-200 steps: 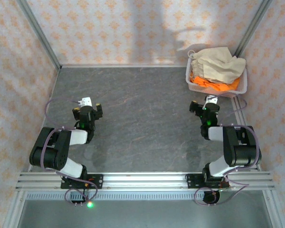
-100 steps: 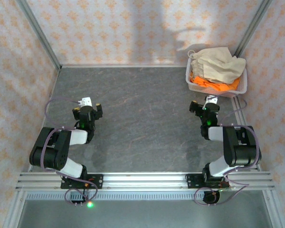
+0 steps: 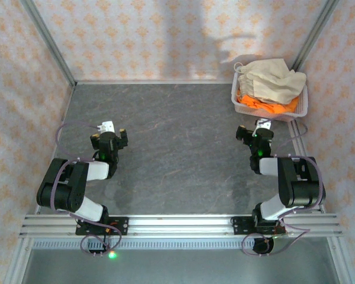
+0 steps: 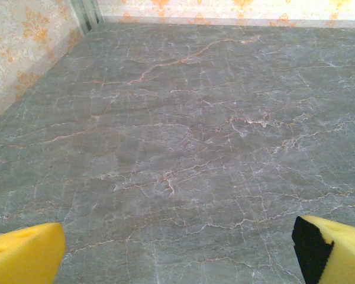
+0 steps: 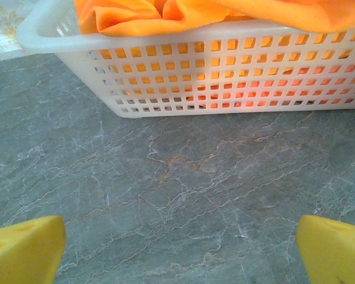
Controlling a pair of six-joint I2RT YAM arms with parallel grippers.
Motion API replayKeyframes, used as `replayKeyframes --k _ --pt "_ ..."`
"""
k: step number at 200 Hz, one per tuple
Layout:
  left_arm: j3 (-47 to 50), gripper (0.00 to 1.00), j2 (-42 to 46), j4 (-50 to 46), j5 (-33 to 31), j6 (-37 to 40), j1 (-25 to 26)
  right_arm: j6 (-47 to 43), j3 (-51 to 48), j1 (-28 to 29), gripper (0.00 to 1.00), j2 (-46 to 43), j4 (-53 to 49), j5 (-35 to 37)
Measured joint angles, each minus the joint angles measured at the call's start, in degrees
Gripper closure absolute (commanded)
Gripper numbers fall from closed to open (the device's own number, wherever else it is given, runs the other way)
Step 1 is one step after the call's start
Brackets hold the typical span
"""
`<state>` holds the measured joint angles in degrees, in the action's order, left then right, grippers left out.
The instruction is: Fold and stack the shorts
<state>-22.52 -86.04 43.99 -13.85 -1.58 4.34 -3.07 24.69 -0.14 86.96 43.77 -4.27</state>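
The shorts lie heaped in a white mesh basket [image 3: 302, 105] at the back right: a beige pair [image 3: 272, 80] on top, bright orange pairs [image 3: 266, 104] under it. In the right wrist view the orange cloth [image 5: 183, 13] spills over the basket's rim [image 5: 41, 36]. My right gripper [image 3: 261, 126] sits just in front of the basket, open, its yellow fingertips [image 5: 23, 251] wide apart over bare table. Over at the left of the table my left gripper [image 3: 109, 131] is open too, yellow pads [image 4: 23, 255] spread with nothing between them.
The grey marble-look table [image 3: 177, 136] is walled by patterned panels with metal corner posts [image 3: 47, 41]. The basket stands in the back right corner against the wall. Both arm bases sit on the aluminium rail [image 3: 177, 223] at the near edge.
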Motion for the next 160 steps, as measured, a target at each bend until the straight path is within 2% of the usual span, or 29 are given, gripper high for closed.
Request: replayKeyframes --k 26,47,76,101,127,160 --pt "0.0 0.0 0.0 0.0 0.0 0.0 0.0 0.0 0.1 0.0 0.01 -0.3 -1.0 0.3" --pt "-1.6 0.0 2.2 -5.7 0.3 0.1 0.0 0.5 0.9 0.1 0.01 -5.4 -9.2 2.0" --pt "-4.5 0.0 16.0 -16.5 1.4 -1.1 0.0 1.7 6.0 0.1 0.01 -17.4 -21.9 4.2" --pt "-9.2 0.0 30.1 -28.4 4.0 -5.4 0.0 3.0 15.8 0.1 0.01 -22.4 -33.0 5.0" --pt "-13.5 0.0 43.1 -39.2 8.9 -10.0 0.0 4.2 27.5 0.1 0.01 -21.0 -44.0 6.9" --pt "-18.9 0.0 52.9 -51.4 15.7 -11.9 0.0 4.5 43.1 0.1 0.0 -9.3 -55.6 10.6"
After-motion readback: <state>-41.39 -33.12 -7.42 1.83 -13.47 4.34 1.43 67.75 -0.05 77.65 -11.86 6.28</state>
